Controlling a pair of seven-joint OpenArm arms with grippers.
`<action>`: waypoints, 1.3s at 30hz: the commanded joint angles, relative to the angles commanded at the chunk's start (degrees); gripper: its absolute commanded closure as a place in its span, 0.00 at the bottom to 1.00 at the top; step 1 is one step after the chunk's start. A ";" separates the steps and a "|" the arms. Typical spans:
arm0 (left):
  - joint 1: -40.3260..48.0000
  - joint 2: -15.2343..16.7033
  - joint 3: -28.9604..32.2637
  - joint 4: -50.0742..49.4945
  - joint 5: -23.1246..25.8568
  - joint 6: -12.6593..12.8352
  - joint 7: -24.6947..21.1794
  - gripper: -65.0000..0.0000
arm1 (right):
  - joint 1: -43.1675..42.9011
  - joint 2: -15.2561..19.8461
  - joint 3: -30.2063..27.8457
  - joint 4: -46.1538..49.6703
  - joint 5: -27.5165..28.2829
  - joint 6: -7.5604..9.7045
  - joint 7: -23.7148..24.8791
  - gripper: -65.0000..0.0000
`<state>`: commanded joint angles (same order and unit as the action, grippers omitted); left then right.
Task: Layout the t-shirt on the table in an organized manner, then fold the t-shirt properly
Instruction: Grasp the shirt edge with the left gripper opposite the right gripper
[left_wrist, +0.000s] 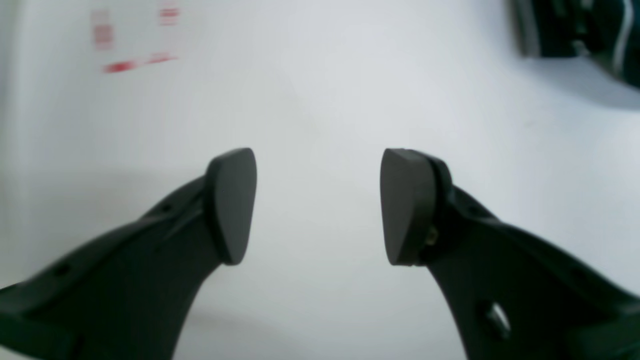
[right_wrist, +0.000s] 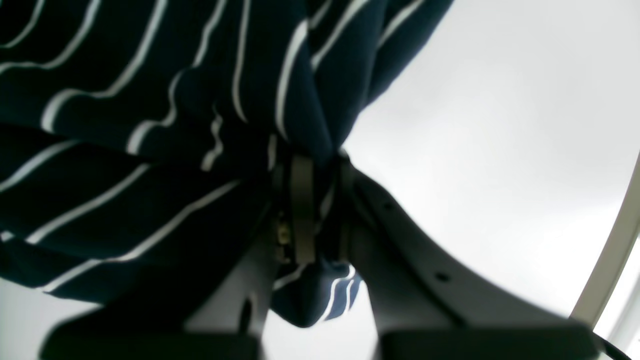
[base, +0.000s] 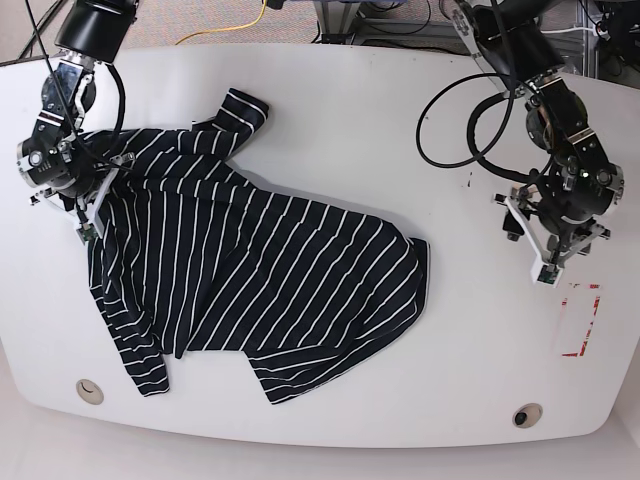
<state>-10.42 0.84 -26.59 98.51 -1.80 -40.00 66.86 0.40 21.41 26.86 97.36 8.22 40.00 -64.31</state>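
Observation:
The t-shirt (base: 260, 270), black with thin white stripes, lies spread but wrinkled on the left half of the white table (base: 400, 120). One sleeve points to the back and the hem is toward the middle. My right gripper (base: 85, 228) is at the shirt's far-left edge. In the right wrist view this gripper (right_wrist: 322, 200) is shut on a bunch of the striped t-shirt (right_wrist: 150, 100), and a fold hangs between the fingers. My left gripper (base: 535, 255) hovers over bare table on the right, apart from the shirt. Its fingers (left_wrist: 232, 205) are open with nothing between them above the table (left_wrist: 320, 90).
A red rectangular outline (base: 580, 320) is marked just in front of my left gripper, also visible as the red mark (left_wrist: 135, 62). Two round holes (base: 88, 390) (base: 526, 413) sit near the front edge. Black cables (base: 470, 110) loop at the back right. A blurred dark shape (left_wrist: 575, 30) fills a corner.

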 joint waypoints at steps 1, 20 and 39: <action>-0.62 0.79 0.00 -2.20 0.00 0.00 -1.58 0.43 | -0.09 -0.18 0.00 0.00 0.09 0.00 0.00 0.95; -8.88 5.89 0.00 -26.90 0.00 0.00 -14.51 0.43 | -0.35 -4.84 0.00 0.26 0.09 0.00 0.09 0.95; -14.07 7.03 0.09 -39.65 0.09 0.00 -19.43 0.50 | -0.09 -4.92 0.00 0.26 0.18 0.00 0.09 0.95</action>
<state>-24.48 7.87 -26.51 58.86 -1.71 -40.00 47.43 0.31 16.48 26.86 97.63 8.40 40.00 -64.22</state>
